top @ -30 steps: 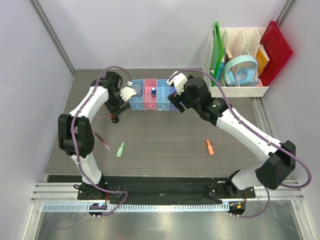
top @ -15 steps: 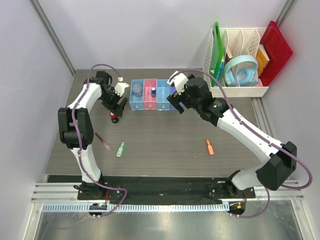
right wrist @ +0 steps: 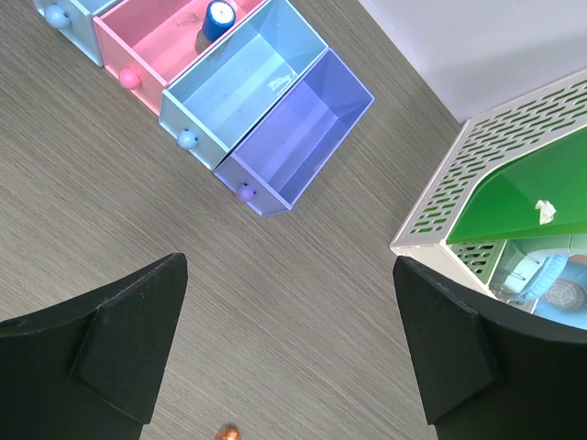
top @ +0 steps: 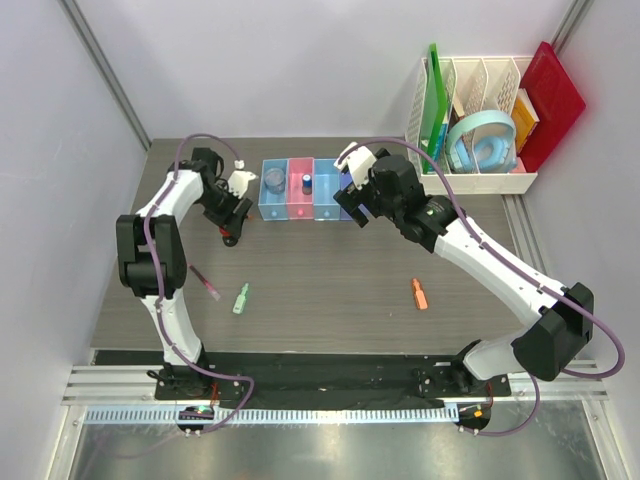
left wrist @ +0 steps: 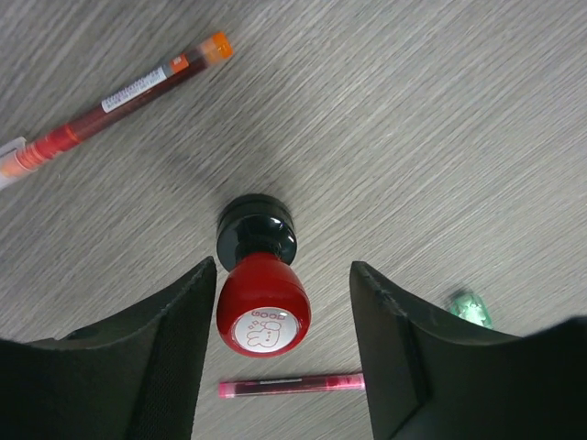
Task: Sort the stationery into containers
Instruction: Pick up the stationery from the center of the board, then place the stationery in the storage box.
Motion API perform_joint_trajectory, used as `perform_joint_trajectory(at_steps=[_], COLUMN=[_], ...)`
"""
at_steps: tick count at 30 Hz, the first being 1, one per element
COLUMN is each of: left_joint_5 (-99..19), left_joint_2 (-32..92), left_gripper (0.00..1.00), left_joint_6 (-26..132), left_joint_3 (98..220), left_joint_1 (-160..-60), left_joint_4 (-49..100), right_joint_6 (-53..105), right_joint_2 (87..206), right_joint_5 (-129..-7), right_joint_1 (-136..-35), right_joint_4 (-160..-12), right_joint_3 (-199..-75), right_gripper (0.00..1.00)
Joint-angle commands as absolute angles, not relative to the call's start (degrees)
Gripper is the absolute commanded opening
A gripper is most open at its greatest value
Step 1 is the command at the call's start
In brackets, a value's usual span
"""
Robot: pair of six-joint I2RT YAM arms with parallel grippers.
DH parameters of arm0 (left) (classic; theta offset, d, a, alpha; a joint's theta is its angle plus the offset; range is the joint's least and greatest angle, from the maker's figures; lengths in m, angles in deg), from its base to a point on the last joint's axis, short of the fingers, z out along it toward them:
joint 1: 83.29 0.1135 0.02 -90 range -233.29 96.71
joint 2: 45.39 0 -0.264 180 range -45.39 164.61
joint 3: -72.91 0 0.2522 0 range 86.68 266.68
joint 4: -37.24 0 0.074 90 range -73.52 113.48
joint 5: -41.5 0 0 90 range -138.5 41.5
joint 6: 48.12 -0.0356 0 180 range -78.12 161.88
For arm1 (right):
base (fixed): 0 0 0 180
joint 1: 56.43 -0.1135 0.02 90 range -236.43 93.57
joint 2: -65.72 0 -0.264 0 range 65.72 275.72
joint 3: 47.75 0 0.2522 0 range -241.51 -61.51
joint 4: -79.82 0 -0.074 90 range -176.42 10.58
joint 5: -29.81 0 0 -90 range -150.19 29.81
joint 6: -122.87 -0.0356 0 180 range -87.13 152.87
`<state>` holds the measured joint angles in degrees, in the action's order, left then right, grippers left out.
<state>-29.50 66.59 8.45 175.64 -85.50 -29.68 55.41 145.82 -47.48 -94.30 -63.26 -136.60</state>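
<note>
**Desk (top: 330, 270) from above, with both wrist views.** The jaws of the left gripper (left wrist: 282, 270) stand spread to either side of the small red ball-like piece (left wrist: 263, 310). That piece rests on its black base on the desk, just left of the containers (top: 300, 207). A gap shows on one side of it; whether the other jaw touches it cannot be told. Near it lie the dark red pen (left wrist: 289, 387), the light green marker (left wrist: 468, 307) and a red-and-orange pen (left wrist: 110, 96).

The jaws of the right gripper (right wrist: 289, 268) gape wide and hold nothing, above bare desk just in front of the purple-blue bin (right wrist: 293, 128).

The clear round piece (top: 273, 180) lies in the leftmost light-blue bin (top: 264, 205). The tiny blue-capped piece (right wrist: 220, 16) stands in the pink bin (right wrist: 160, 41). The orange marker (top: 419, 293) lies well apart, on the right of the desk. A white rack (top: 480, 182) stands at the far right corner.
</note>
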Motion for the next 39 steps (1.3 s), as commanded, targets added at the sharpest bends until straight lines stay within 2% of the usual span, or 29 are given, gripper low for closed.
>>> perform_joint_trajectory(at_steps=[1, 7, 10, 13, 14, 16, 25, 29, 39], left_joint_5=[-30.40, -31.36, -31.89, -32.07, -32.07, -32.16, -29.53, -30.13, -36.10], left_joint_2=[63.33, 63.42, 63.07, 62.98, 62.98, 62.89, 59.37, 63.32, 83.36], left_gripper=[0.60, 0.56, 0.42, 0.19, 0.09, 0.00, 0.00, 0.00, 0.00], left_joint_6=[8.22, 7.78, 7.87, 7.78, 7.87, 7.87, 9.36, 11.99, 11.38], left_joint_3=[174.22, 174.30, 173.86, 174.04, 174.47, 175.18, 192.04, 202.13, 223.07], left_joint_1=[-84.96, -84.96, -84.96, -84.96, -85.04, -85.04, -93.91, -98.66, -106.49], left_joint_4=[-27.85, -28.55, -28.20, -28.98, -29.16, -30.47, -37.60, -35.41, -37.86], right_joint_6=[55.46, 55.37, 55.46, 55.54, 55.54, 55.72, 56.42, 56.60, 59.06], right_joint_2=[143.68, 143.68, 143.60, 143.59, 143.59, 143.59, 145.00, 145.70, 145.35], right_joint_5=[-47.18, -47.00, -46.83, -46.74, -46.56, -46.56, -44.63, -43.75, -41.91], right_joint_1=[-94.22, -94.22, -94.22, -94.22, -94.22, -94.22, -94.22, -93.96, -92.90], right_joint_4=[-65.23, -65.23, -65.15, -65.23, -65.23, -65.32, -65.50, -65.76, -66.11], right_joint_3=[-137.18, -137.45, -137.27, -137.27, -137.36, -137.27, -138.15, -137.97, -136.57], right_gripper=[1.00, 1.00, 1.00, 1.00, 1.00, 0.99, 1.00, 1.00, 1.00])
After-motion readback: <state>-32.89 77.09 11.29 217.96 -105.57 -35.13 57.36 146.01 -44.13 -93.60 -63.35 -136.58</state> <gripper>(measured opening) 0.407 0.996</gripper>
